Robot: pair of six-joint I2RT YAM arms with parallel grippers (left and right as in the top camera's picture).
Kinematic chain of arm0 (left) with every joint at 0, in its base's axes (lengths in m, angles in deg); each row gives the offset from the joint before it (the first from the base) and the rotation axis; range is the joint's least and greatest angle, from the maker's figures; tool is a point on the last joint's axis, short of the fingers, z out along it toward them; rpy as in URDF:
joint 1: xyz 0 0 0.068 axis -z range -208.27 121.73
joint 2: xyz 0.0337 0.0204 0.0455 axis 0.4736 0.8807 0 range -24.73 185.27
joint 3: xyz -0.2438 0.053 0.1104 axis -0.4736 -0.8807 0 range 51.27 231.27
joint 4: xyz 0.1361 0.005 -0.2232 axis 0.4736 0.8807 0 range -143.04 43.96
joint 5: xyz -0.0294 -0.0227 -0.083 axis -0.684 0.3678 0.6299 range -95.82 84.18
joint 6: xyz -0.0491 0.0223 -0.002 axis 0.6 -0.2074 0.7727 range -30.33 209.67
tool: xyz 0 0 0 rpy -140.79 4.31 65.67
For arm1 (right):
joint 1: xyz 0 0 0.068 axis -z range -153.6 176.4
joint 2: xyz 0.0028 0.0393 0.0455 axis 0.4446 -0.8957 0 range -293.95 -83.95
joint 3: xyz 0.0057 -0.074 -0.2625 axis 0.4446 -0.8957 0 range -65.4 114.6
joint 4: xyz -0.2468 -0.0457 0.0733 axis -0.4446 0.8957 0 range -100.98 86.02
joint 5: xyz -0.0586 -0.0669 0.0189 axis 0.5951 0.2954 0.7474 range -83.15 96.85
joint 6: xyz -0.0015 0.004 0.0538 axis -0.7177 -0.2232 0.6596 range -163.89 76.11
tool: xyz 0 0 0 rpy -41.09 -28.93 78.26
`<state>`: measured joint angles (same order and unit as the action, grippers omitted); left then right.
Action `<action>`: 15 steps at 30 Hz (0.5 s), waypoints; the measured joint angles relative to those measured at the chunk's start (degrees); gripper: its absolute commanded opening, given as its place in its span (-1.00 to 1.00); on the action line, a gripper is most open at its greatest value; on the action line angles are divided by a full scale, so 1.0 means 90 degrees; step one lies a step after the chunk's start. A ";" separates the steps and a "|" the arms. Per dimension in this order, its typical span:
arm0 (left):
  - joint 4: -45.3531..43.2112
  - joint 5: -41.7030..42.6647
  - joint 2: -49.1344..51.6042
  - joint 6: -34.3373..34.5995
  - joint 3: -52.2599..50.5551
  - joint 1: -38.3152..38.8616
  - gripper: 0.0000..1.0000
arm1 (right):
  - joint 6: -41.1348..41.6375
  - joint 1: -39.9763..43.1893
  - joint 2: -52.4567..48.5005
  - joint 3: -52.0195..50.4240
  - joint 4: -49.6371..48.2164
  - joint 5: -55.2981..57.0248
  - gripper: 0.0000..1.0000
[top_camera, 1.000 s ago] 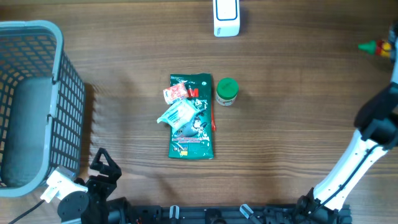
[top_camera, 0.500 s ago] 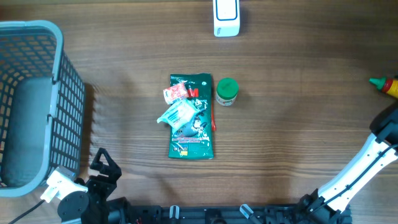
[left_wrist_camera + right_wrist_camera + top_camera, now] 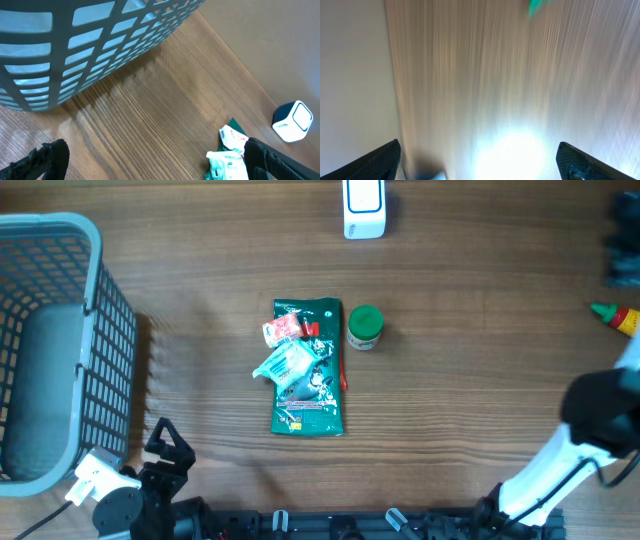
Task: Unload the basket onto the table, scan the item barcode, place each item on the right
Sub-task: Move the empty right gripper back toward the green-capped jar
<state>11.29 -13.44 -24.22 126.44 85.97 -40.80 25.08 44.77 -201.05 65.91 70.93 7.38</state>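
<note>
Green pouch (image 3: pixel 309 370) lies flat at table centre, long axis 12 to 6 o'clock. Its print is too small to read; no barcode can be made out. Two small packets rest on its upper half: a red-and-white one (image 3: pixel 283 330) and a pale teal one (image 3: pixel 285 363). Green-lidded jar (image 3: pixel 365 326) stands just beside the pouch's top corner at 3 o'clock. White scanner (image 3: pixel 364 208) sits at 12 o'clock, well apart. Blue basket (image 3: pixel 95 240) at 9 o'clock. Left gripper (image 3: pixel 160 167) near 7 o'clock, jaws spread wide, empty. Right gripper (image 3: pixel 480 162) out toward 2 o'clock, view blurred, jaws apparently wide, nothing between them.
</note>
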 measured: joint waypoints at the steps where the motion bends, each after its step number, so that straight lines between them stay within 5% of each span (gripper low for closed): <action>1: 0.0000 0.0000 0.0000 0.0000 0.0000 0.0000 1.00 | 0.0024 -0.0092 0.0024 0.0005 0.0056 -0.0027 0.99; 6: 0.0000 -0.0002 0.0000 0.0000 0.0000 0.0000 1.00 | 0.0019 -0.2266 -0.0083 -0.0138 0.1064 -0.0345 0.99; 15: 0.0000 0.0000 0.0000 0.0000 0.0000 0.0000 1.00 | -0.0245 -0.4794 -0.0219 -0.1566 -0.0015 -0.0372 0.99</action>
<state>11.29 -13.44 -24.22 126.44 85.97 -40.80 22.87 1.63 -203.02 51.81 70.80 4.04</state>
